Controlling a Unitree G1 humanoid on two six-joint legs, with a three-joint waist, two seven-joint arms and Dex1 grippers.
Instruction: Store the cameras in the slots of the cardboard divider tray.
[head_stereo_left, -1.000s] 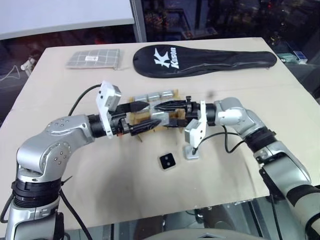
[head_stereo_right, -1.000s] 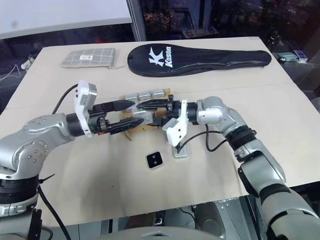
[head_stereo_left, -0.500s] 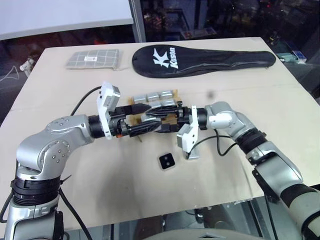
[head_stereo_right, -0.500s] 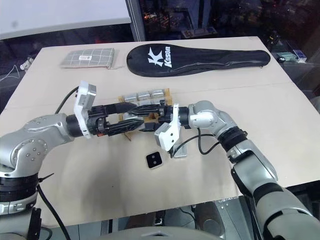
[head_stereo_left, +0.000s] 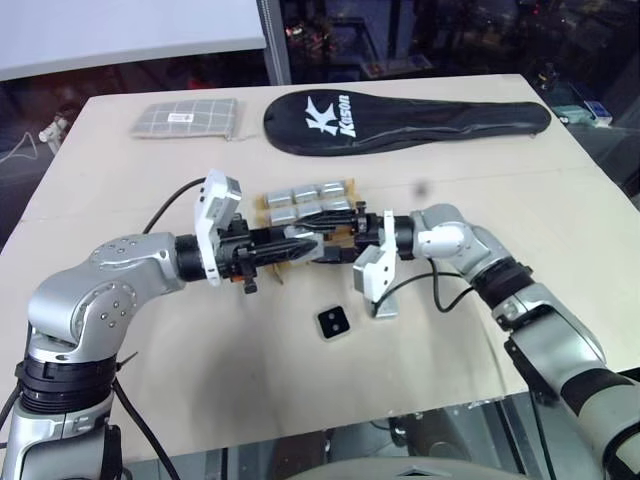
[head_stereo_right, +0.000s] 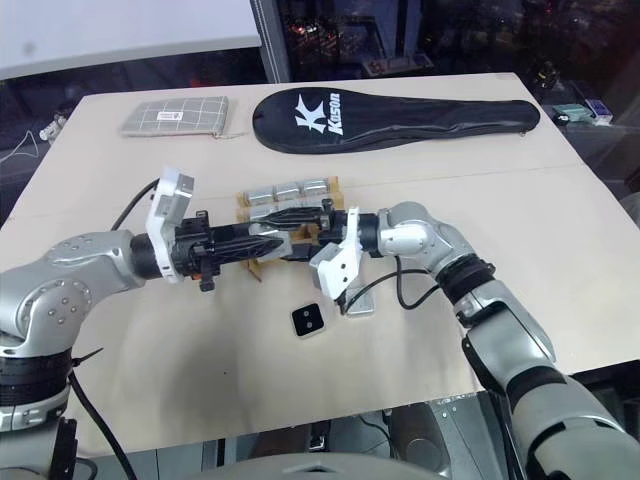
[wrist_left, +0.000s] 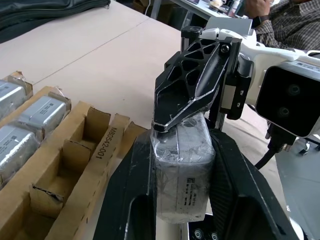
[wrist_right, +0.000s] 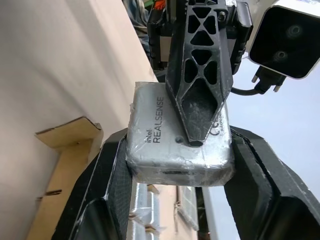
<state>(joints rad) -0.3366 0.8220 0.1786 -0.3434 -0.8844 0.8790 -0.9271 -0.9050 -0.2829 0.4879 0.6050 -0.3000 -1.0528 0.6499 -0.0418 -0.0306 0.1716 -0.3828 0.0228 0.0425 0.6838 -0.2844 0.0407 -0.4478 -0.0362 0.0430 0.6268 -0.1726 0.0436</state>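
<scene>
A silver-grey camera (wrist_left: 182, 170) wrapped in clear film hangs over the cardboard divider tray (head_stereo_left: 262, 206), which lies mid-table. Both grippers hold it from opposite sides. My left gripper (head_stereo_left: 312, 242) is shut on it, and my right gripper (head_stereo_left: 322, 247) is shut on it too. The camera's label (wrist_right: 160, 125) shows in the right wrist view, under a finger of the left gripper. Several wrapped cameras (head_stereo_left: 300, 193) sit in the tray's far slots. A black-faced camera (head_stereo_left: 334, 323) with two lenses lies on the table nearer me. Another silver camera (head_stereo_left: 385, 304) lies just right of it.
A long black racket cover (head_stereo_left: 400, 118) lies along the far side of the table, with a grey checkered pouch (head_stereo_left: 187, 117) to its left. Cables trail from both wrists. A seated person (wrist_left: 292, 25) shows beyond the table in the left wrist view.
My left gripper's fingers stood open around the camera and have now shut on it. My right gripper keeps its grip on the same camera.
</scene>
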